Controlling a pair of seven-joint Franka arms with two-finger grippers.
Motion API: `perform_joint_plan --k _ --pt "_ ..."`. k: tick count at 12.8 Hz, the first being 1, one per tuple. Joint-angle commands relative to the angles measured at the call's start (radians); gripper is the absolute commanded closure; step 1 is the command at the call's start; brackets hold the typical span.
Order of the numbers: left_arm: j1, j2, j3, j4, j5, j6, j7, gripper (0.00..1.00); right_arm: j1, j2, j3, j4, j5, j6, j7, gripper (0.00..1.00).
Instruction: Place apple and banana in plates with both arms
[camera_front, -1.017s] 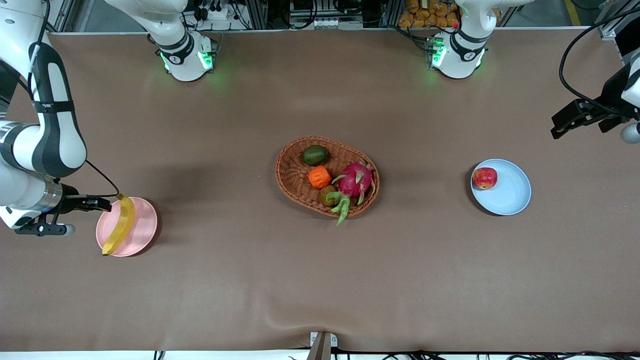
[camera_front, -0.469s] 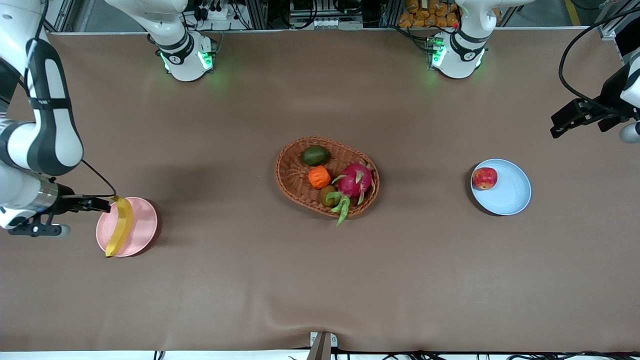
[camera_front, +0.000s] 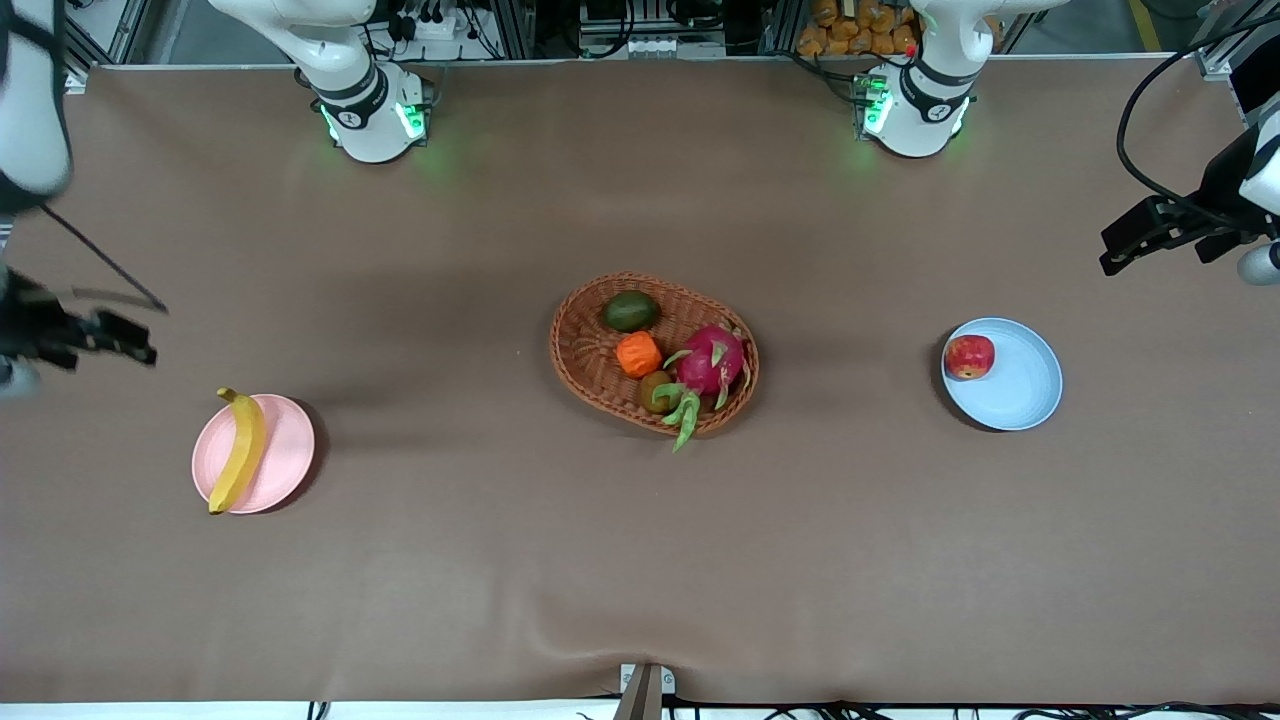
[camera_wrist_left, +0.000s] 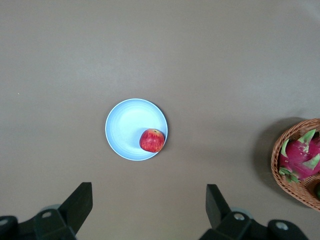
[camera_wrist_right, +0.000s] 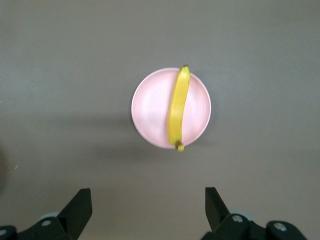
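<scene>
Curved banana (camera_front: 238, 451) on matte pink plate (camera_front: 285, 455) — round apple (camera_front: 969, 356) on blue plate (camera_front: 1025, 385).

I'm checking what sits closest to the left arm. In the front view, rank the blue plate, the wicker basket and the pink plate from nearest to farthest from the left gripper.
From the open left gripper:
1. Blue plate, holding the apple, at the left arm's end.
2. Wicker basket, mid-table.
3. Pink plate, holding the banana, at the right arm's end.

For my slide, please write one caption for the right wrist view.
Open right gripper above the banana lying across the pink plate.
</scene>
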Motion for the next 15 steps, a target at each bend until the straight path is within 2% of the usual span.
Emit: perform_joint_plan --k 1,3,4,6,8,15 --pt "0.001 -0.026 0.001 0.012 -0.015 -0.014 0.015 0.00 0.004 -0.106 0.001 -0.029 0.008 -0.092 -0.008 0.00" --pt "-0.002 -0.029 0.001 0.012 -0.015 -0.014 0.014 0.00 0.006 -0.128 0.007 0.020 0.008 -0.149 -0.008 0.00" --pt "-0.002 -0.032 0.001 0.012 -0.015 -0.014 0.014 0.00 0.009 -0.118 0.014 0.084 0.006 -0.163 0.001 0.00" --pt "-0.001 -0.032 0.004 0.012 -0.015 -0.014 0.015 0.00 0.009 -0.092 0.014 0.135 0.009 -0.188 0.080 0.00" --pt "-0.001 -0.032 0.002 0.012 -0.015 -0.016 0.014 0.00 0.027 -0.088 0.018 0.135 0.008 -0.206 0.145 0.00" --pt "-0.005 -0.032 -0.011 0.012 -0.013 -0.066 0.008 0.00 0.036 -0.065 0.014 0.138 0.005 -0.202 0.130 0.00"
